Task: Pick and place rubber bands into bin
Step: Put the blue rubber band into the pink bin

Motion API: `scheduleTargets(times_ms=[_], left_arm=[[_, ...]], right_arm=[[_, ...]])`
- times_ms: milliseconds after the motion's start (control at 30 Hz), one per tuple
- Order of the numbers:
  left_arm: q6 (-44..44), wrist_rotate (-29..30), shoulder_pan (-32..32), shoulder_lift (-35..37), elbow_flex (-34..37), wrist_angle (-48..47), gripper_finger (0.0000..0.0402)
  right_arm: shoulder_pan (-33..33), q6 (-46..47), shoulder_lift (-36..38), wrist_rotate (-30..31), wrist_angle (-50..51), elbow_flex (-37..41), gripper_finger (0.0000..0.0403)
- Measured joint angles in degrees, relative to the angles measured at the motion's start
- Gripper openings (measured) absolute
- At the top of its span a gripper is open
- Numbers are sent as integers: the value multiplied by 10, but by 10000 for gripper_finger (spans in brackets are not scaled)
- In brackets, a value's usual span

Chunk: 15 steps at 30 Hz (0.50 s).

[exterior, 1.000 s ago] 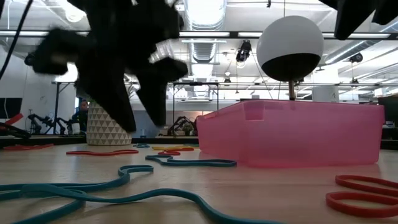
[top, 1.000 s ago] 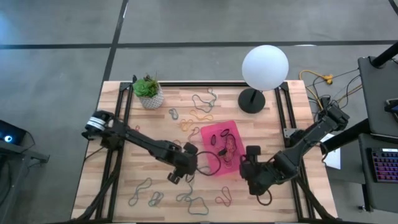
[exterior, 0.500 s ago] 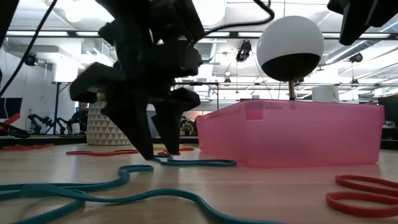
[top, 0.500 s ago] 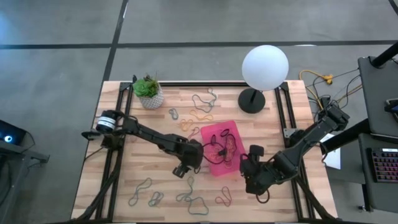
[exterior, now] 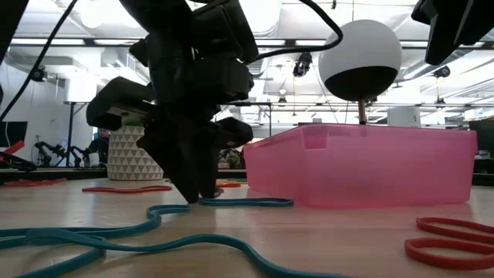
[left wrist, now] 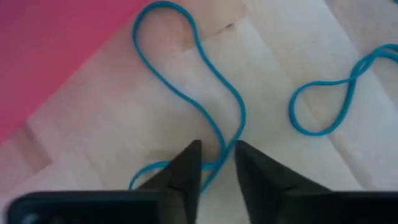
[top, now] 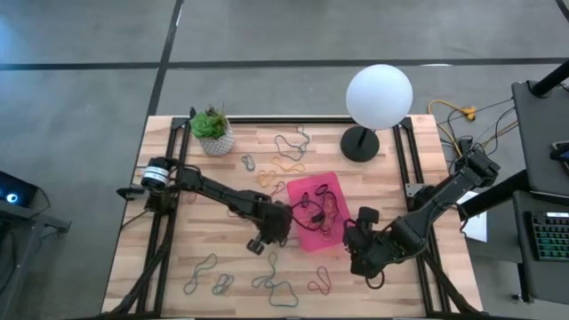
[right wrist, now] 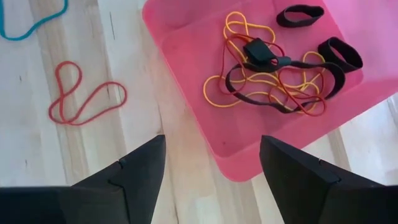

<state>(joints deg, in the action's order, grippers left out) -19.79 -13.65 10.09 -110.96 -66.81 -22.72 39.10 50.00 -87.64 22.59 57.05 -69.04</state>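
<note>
1. Left gripper (left wrist: 217,165): we log it down at the table beside the bin's near left corner. A second back it hangs higher and spread wide; half a second back it is lower, still spread; now the fingers (left wrist: 184,167) are drawn nearly together around a strand of the teal band (left wrist: 214,93). We judge this a pinch in the making, not yet a proven hold, since the band still lies flat on the wood.

2. Teal band: a long thin loop, one end just beside the bin (top: 300,240), the rest trailing away from it across the table (top: 178,267). The low view shows it unlifted at the fingertips.

3. Bin: pink tray near the table's middle, position unchanged. It already holds a tangle of yellow, red and dark bands (right wrist: 273,74).

4. Right gripper (right wrist: 211,165): waiting above the table just off the bin's near right corner, fingers spread wide, nothing between them, unmoved over the last second.

5. Loose stock: a red band (right wrist: 81,99) near the right gripper, a second teal band (left wrist: 329,93), more scattered along the near edge and beyond the bin.

6. Meaning for the task: we judge the pick step begun; lift and a short carry to the bin remain. Many bands remain.
</note>
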Motion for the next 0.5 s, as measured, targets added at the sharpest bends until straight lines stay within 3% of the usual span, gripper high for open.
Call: scheduleTargets(times_ms=[133, 333, 500], left_arm=[[43, -4, 0, 0, 2, -18, 9], [79, -2, 8, 16, 1, -102, 1], [151, -40, 14, 93, 9, -151, 0]], right_arm=[[0, 0, 0, 0, 0, 3, 246], [0, -5, 0, 0, 0, 13, 244], [0, -6, 0, 0, -1, 24, 243]])
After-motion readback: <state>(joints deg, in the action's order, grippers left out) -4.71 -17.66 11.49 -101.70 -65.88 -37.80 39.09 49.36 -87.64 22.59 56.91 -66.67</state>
